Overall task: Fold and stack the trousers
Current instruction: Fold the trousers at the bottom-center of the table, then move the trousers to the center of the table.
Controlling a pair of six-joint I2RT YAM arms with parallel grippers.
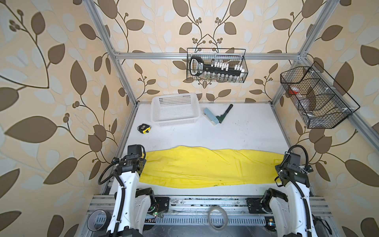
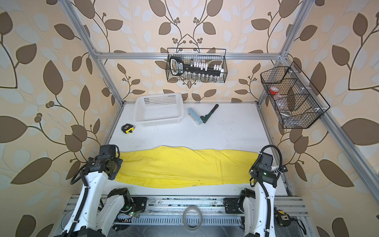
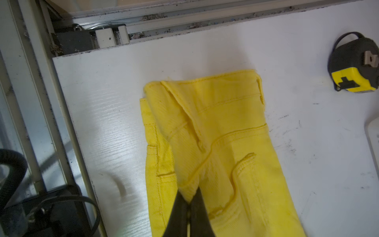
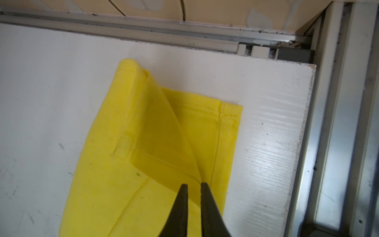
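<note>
Left gripper point(image 3: 189, 191) is clamped on the trousers point(image 1: 205, 166) at the waist end; right gripper point(image 4: 194, 184) is seen slightly parted at the hem. Bare table point(image 1: 225, 135) is seen beyond the far edge.

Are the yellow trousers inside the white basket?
No, the trousers lie stretched out flat on the table, well apart from the white basket at the back.
</note>
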